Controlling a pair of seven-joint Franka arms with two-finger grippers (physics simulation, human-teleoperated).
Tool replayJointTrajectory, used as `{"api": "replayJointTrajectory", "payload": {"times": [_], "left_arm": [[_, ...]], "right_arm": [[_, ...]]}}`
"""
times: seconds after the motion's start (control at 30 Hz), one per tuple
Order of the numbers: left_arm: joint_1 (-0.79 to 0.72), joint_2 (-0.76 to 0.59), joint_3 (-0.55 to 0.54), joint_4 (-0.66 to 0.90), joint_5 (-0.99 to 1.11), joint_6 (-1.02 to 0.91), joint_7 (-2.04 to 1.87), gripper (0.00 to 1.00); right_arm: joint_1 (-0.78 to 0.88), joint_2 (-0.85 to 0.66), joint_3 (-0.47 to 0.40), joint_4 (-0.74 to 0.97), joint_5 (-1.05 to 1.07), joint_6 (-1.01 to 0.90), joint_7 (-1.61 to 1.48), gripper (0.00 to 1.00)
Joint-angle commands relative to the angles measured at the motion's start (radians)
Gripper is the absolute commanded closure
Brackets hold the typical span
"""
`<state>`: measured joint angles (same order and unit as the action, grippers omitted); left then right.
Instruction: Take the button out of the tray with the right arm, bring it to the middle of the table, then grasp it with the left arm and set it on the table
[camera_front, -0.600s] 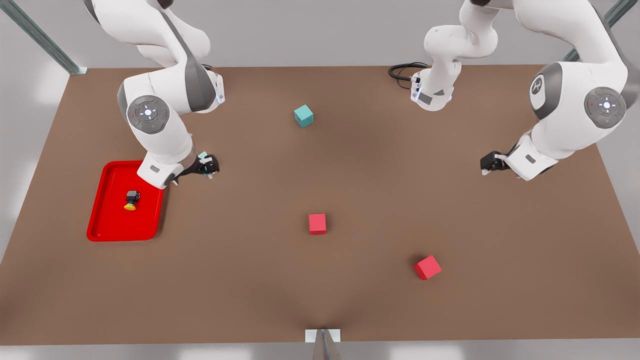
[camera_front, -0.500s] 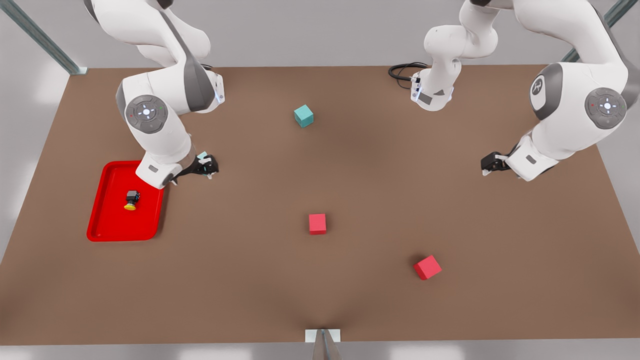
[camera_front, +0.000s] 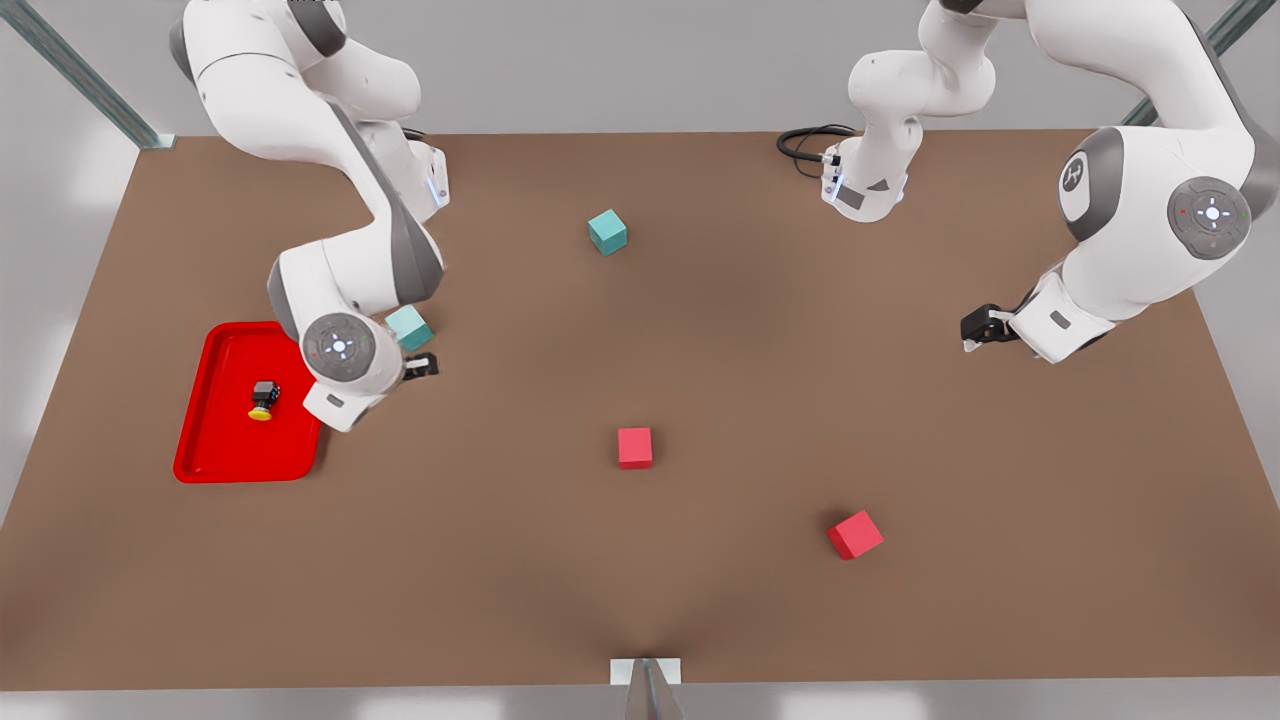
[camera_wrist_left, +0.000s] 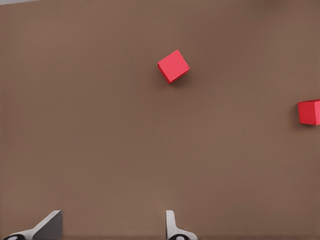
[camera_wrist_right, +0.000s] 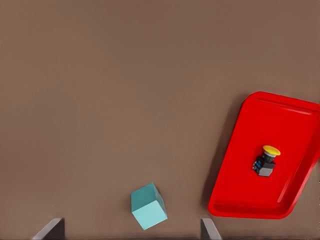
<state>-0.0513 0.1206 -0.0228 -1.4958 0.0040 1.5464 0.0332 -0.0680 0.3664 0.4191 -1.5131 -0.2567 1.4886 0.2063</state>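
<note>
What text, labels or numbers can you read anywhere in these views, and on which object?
No readable words or numbers anywhere.
Emblem on the grey band of the arm at the front view's right: a logo mark, not legible as text.
Button, tray, cubes, table: unmarked.

Partly hidden behind the right arm (camera_front: 345, 290) in the front view: a teal cube (camera_front: 408, 326) just beside its wrist, plus the nearest corner of the tray (camera_front: 205, 425). Right gripper (camera_front: 420, 366) mostly covered by its own wrist there; fingertips (camera_wrist_right: 52, 229) cropped by the wrist picture's edge. Second red cube (camera_wrist_left: 310, 112) sliced off at the left wrist frame's border. Left gripper (camera_front: 978, 328) possibly parted, too small to judge in front.
</note>
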Motion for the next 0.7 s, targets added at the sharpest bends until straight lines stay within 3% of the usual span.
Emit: {"api": "replayJointTrajectory", "payload": {"times": [0.0, 0.1, 0.27, 0.37, 0.43, 0.67], "left_arm": [[-0.001, -0.001, 0.0, 0.002, 0.001, 0.0, 0.005, 0.0], [-0.002, -0.001, 0.0, 0.0, 0.001, 0.0, 0.005, 0.0], [-0.016, 0.074, -0.002, 0.002, 0.002, 0.024, 0.002, 0.0], [-0.018, 0.1, -0.002, 0.002, 0.002, 0.032, 0.002, 0.0], [-0.018, 0.1, -0.002, 0.002, 0.002, 0.031, 0.002, 0.0], [-0.019, 0.099, -0.002, 0.002, 0.002, 0.031, 0.002, 0.0]], "right_arm": [[-0.082, 0.0, 0.0, -0.036, -0.012, 0.016, 0.058, 0.0], [-0.282, -0.01, 0.001, -0.225, -0.015, 0.407, -0.212, 0.0], [-0.539, 0.005, 0.03, -0.326, 0.029, 0.754, -0.482, 0.0], [-0.604, 0.085, 0.029, -0.335, 0.053, 0.886, -0.571, 0.0], [-0.69, 0.105, 0.029, -0.501, 0.05, 1.181, -0.645, 0.0], [-0.71, 0.092, 0.03, -0.604, 0.004, 1.265, -0.688, 0.0]]}}
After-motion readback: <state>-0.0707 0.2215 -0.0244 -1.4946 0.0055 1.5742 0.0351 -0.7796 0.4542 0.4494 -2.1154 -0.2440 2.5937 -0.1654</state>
